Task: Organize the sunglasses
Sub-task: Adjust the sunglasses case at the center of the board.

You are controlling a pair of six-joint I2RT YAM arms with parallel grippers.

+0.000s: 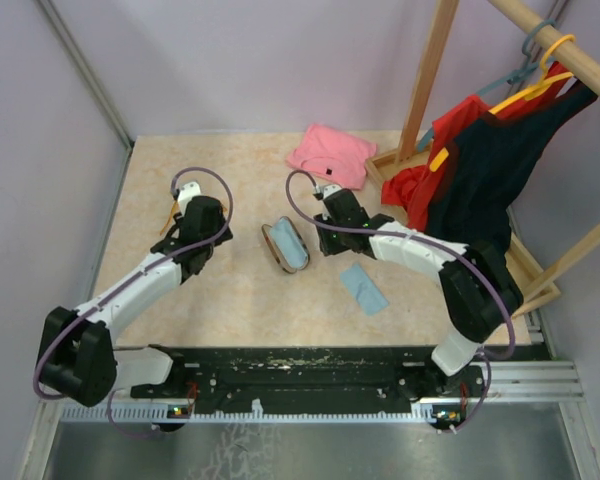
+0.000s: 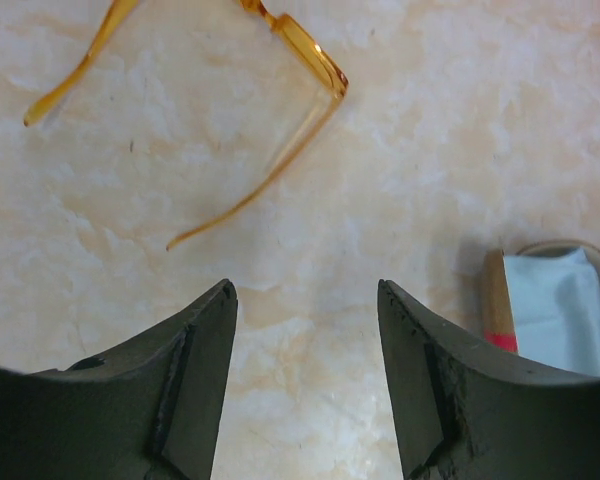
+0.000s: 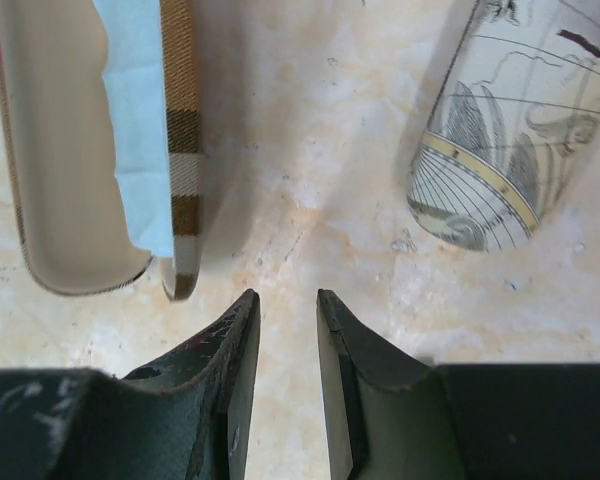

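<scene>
The orange-amber sunglasses (image 2: 298,120) lie on the table just ahead of my left gripper (image 2: 302,285), arms spread; in the top view only a sliver of them (image 1: 169,216) shows beside the left gripper (image 1: 192,222). That gripper is open and empty. My right gripper (image 3: 285,292) hovers over bare table with its jaws a little apart and nothing between them; in the top view it (image 1: 330,235) is right of the open case. The red sunglasses are not in view.
An open brown plaid case (image 1: 287,246) holding a light blue cloth (image 3: 135,130) lies between the grippers. A grey-patterned case (image 3: 500,120) lies ahead right of the right gripper. Another blue cloth (image 1: 364,288), a pink garment (image 1: 330,155) and a clothes rack (image 1: 490,150) are to the right.
</scene>
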